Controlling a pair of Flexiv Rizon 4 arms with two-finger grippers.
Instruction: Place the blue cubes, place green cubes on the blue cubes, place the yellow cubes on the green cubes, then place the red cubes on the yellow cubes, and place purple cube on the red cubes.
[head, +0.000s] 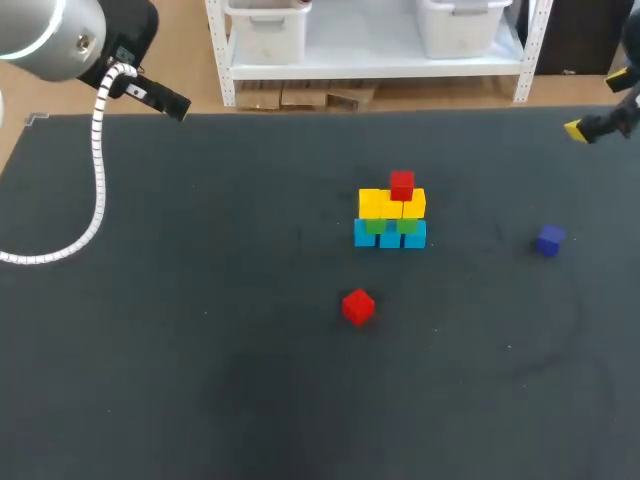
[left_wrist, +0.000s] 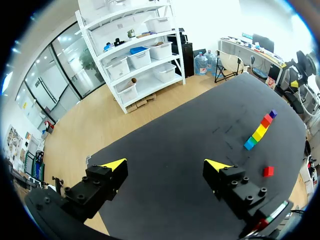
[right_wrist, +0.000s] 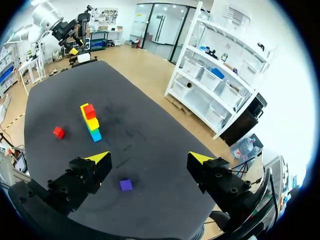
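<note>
A pyramid of cubes stands mid-table: blue cubes at the base, green ones on them, yellow above, and one red cube on top. A second red cube lies loose in front of the stack. The purple cube sits alone to the right. My left gripper hovers open and empty over the far left corner, well away from the stack. My right gripper is open and empty at the far right, with the purple cube below it and the stack ahead.
The dark table carries nothing besides the cubes. My left arm with its white cable enters at the far left corner. Both yellow fingertips of the right gripper show at the far right edge.
</note>
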